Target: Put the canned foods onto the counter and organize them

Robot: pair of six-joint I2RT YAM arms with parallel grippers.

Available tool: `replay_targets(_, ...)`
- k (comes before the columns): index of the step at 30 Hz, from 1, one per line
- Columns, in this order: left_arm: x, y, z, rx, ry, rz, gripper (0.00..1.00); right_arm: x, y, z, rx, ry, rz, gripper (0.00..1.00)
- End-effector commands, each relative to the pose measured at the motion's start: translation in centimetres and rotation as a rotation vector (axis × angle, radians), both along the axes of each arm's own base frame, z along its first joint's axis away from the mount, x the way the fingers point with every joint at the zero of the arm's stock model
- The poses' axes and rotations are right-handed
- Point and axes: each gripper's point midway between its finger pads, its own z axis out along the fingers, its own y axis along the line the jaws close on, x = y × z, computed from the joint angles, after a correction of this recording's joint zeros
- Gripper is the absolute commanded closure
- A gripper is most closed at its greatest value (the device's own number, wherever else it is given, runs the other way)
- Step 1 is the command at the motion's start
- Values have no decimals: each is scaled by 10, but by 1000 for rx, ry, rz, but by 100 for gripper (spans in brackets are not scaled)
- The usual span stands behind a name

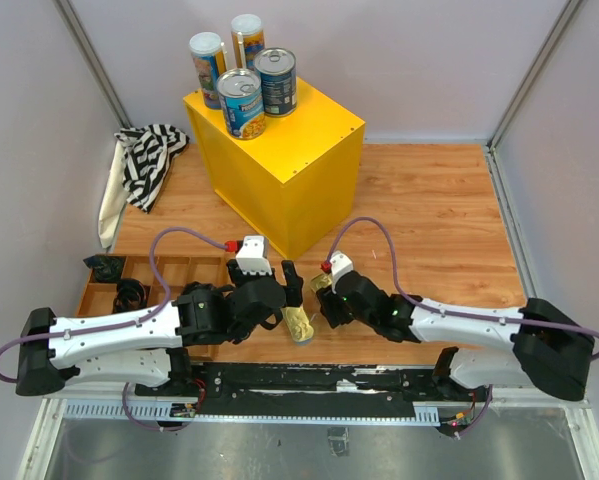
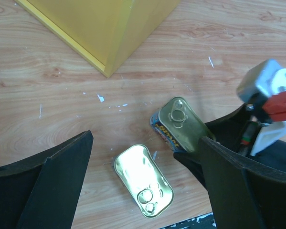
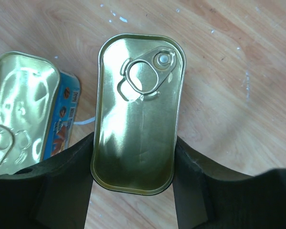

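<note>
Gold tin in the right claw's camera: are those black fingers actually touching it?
Touching. The right wrist view shows the right gripper's black fingers pressed against both long sides of the gold tin, with no gap.

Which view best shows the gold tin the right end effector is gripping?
The right wrist view: the tin fills most of the frame, top face up, with the right end effector shut on its long sides. The left wrist view shows the tin tilted and partly hidden; the top view shows only a small gold patch.

Left arm (image 1: 109,328) raised, jaws wide apart; right arm (image 1: 469,320) low, jaws clamped.
</note>
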Motion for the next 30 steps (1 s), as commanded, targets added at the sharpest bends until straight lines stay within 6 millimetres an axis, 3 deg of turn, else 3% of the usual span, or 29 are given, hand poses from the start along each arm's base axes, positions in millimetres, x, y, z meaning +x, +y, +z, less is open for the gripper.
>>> replay_targets(1, 0, -7, 20, -82, -11, 9, 4, 0, -6, 28, 31, -64, 2, 99)
replay_targets(8, -3, -11, 35, -149, -4, -11, 5, -9, -35, 68, 61, -106, -27, 99)
replay_targets(15, -13, -16, 28, -170, 50, -55, 6, -8, -65, 131, 101, -197, -87, 99)
replay_targets(22, -14, -17, 24, -153, 61, -58, 6, -1, -71, 197, 120, -294, -88, 100)
replay_targets(30, -15, -20, 19, -156, 67, -74, 6, 15, -59, 285, 153, -458, -45, 100)
